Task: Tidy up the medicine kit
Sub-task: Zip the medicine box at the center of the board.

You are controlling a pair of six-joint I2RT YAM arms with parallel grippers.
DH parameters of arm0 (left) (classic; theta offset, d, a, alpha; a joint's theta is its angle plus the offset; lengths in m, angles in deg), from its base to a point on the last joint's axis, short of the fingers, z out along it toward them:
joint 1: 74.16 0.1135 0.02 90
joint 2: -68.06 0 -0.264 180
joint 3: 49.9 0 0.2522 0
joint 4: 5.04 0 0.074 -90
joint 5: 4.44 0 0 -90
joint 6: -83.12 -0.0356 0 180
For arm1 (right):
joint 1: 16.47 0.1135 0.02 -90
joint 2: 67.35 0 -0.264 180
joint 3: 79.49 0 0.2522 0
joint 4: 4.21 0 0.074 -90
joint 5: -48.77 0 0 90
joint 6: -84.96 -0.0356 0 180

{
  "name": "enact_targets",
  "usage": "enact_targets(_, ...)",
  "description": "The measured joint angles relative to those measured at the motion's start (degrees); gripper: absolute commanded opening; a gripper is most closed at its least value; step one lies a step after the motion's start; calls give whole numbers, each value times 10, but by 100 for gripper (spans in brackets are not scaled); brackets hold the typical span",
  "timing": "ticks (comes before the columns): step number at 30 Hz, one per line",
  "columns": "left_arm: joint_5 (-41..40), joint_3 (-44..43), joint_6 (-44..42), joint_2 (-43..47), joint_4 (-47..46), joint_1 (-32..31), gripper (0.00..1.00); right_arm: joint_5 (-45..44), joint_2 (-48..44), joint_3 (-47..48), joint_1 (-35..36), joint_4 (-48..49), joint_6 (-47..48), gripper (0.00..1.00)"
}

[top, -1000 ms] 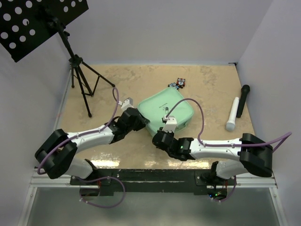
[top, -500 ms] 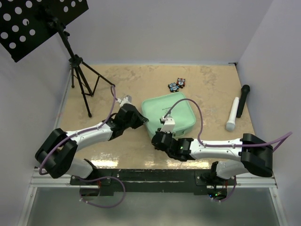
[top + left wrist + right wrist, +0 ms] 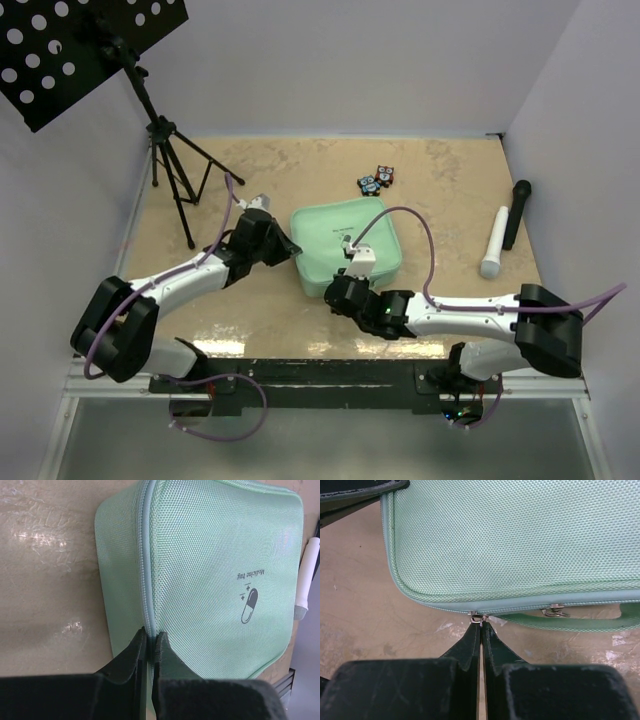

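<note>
The mint-green medicine kit (image 3: 345,245) lies closed mid-table, its capsule mark (image 3: 249,605) facing up on the lid. My left gripper (image 3: 291,249) is at the kit's left edge, jaws pinched on the zip seam (image 3: 146,580) there. My right gripper (image 3: 341,290) is at the kit's near edge, shut on a small metal zip pull (image 3: 478,619). A second zip pull (image 3: 553,611) and a green carry strap (image 3: 580,624) show along that same edge.
Two small colourful packets (image 3: 377,180) lie behind the kit. A white cylinder (image 3: 494,242) and a black microphone (image 3: 518,212) lie at the right. A tripod stand (image 3: 175,185) with a perforated black board (image 3: 70,50) stands at the back left.
The kit has turned and shifted left, now lying squarer to the table. My left gripper has closed onto its zip seam. The right gripper has stayed shut on the pull.
</note>
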Motion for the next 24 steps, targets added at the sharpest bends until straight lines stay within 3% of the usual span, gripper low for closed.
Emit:
enact_targets(22,42,-2,-59,-2,2,64,0,18,-41,-10,-30,-9,-7,0)
enact_targets(24,42,-2,-60,-2,1,66,0,21,-45,-10,-30,-8,0,16)
